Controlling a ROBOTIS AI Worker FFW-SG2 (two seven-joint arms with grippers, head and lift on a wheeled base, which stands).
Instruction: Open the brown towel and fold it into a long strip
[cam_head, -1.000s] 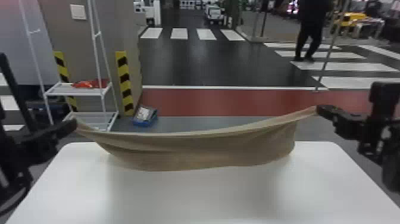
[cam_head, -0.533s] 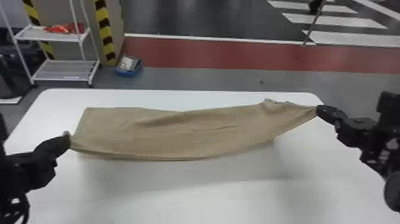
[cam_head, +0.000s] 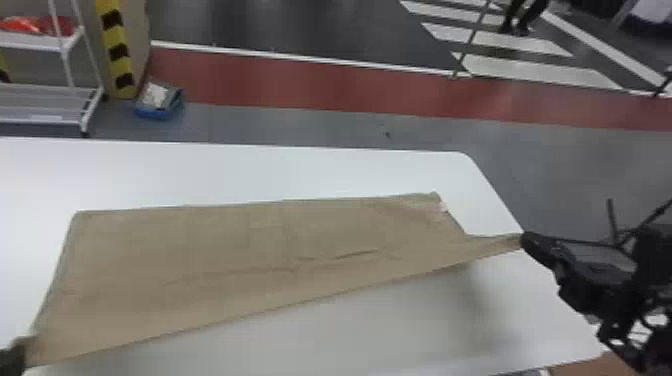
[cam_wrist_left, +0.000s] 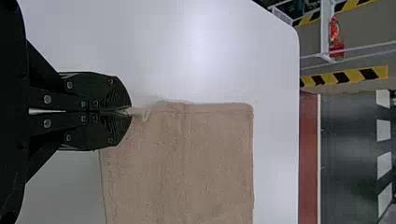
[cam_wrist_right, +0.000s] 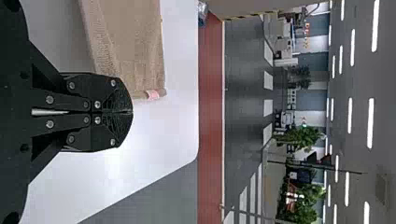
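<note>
Got the brown towel (cam_head: 250, 250) spread lengthwise on the white worktop (cam_head: 280, 170), with light creases right of its middle and a pink tag (cam_head: 443, 206) by its far right corner. Drawn out to a point at the near right corner, clenched in the right claw (cam_head: 526, 240), with a shadow on the worktop below. Gripped at the near left corner by the left claw (cam_head: 22, 350), with its fingertips pinched together and small crumples just beside them. Beyond, can make out a blue box (cam_head: 156, 114) on the floor near a white rack (cam_head: 42, 45).
</note>
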